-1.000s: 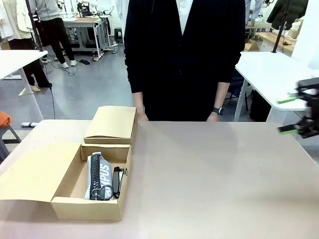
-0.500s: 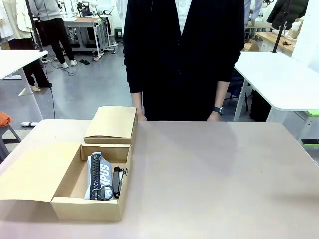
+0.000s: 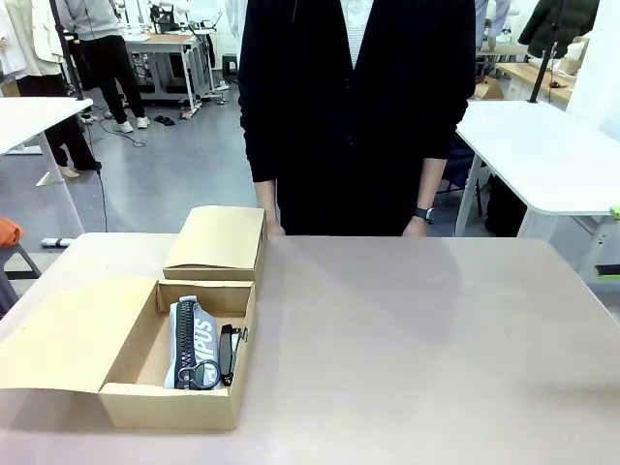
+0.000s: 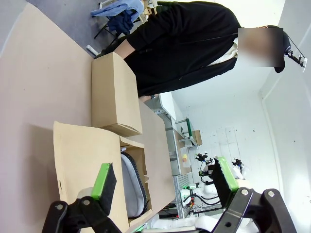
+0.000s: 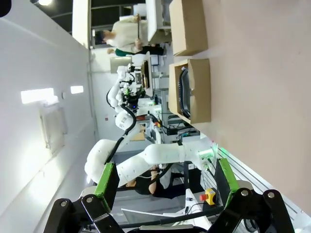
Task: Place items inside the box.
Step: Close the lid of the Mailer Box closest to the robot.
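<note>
Box [image 3: 145, 387] sits open at the table's [image 3: 417, 358] near left in the front view, flap lid [image 3: 68, 334] folded out flat, a grey pouch [image 3: 192, 341] and a black stapler [image 3: 229, 351] inside, and a smaller closed box [image 3: 217, 242] just behind it before the person [image 3: 358, 107]. From the left wrist, the left gripper [image 4: 160, 182] hangs spread wide and empty, the box [image 4: 90, 165] and pouch [image 4: 132, 187] right ahead between its pads [image 4: 104, 180]. From the right wrist, the right gripper [image 5: 163, 179] is likewise wide and empty, both boxes [image 5: 190, 90] well beyond it across the table [image 5: 262, 97].

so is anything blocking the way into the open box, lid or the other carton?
Nothing visible does. The box is open on top, its flap lid folded flat outward to the side. The smaller closed carton sits behind it. The pencil pouch and a black stapler already lie inside.
</note>
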Tool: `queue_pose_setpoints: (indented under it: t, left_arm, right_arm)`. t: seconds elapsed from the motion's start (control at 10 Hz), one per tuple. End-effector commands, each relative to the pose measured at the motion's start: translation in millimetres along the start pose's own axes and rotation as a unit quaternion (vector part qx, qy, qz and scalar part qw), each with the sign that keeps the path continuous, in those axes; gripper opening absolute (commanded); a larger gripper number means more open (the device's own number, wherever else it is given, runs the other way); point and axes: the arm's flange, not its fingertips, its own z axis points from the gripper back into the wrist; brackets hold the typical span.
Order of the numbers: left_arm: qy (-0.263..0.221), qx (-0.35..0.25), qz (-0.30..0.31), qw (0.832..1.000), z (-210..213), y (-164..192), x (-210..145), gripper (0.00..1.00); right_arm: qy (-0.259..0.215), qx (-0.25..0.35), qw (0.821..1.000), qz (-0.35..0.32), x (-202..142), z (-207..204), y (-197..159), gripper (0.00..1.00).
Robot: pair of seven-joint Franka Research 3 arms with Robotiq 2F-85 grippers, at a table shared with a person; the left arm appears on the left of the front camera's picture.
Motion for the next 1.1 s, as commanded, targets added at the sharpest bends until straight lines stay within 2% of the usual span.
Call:
queue_pose_setpoints:
  t: [0.0,0.2,0.3,0.4,0.5,0.6,0.7,0.8,0.9,1.0]
  left_arm:
    - [-0.006,-0.011,-0.009,1.0,-0.8,-1.3,-1.2,1.0]
    - [0.0,0.0,0.0,1.0,0.0,0.0,0.0,1.0]
    - [0.081,-0.124,-0.096,0.984,-27.8,-17.1,-6.6,1.0]
    - [0.14,-0.201,-0.171,0.954,-45.8,-24.6,-15.7,1.0]
    - [0.201,-0.268,-0.272,0.902,-68.8,-34.0,-33.5,1.0]
    - [0.229,-0.307,-0.353,0.853,-80.0,-42.4,-52.3,1.0]
    - [0.227,-0.31,-0.452,0.805,-84.8,-47.9,-66.2,1.0]
    - [0.186,-0.308,-0.581,0.73,-86.2,-49.4,-73.2,1.0]
    - [0.155,-0.281,-0.708,0.629,-86.9,-43.5,-73.2,1.0]
    - [0.155,-0.278,-0.767,0.557,-86.2,-33.9,-71.1,1.0]
  right_arm:
    - [0.002,0.0,1.0,0.001,-0.8,0.8,1.8,1.0]
    - [0.002,0.0,1.0,0.001,-0.8,0.8,1.8,1.0]
    - [0.002,0.0,1.0,0.001,-0.8,0.8,1.8,1.0]
    - [0.002,0.0,1.0,0.001,-0.8,0.8,1.8,1.0]
    - [0.002,0.0,1.0,0.001,-0.8,0.8,1.8,1.0]
    - [0.002,0.0,1.0,0.001,-0.8,0.8,1.8,1.0]
    - [0.002,0.0,1.0,0.001,-0.8,0.8,1.8,1.0]
    - [0.002,0.0,1.0,0.001,-0.8,0.8,1.8,1.0]
    - [0.002,0.0,1.0,0.001,-0.8,0.8,1.8,1.0]
    - [0.002,0.0,1.0,0.001,-0.8,0.8,1.8,1.0]
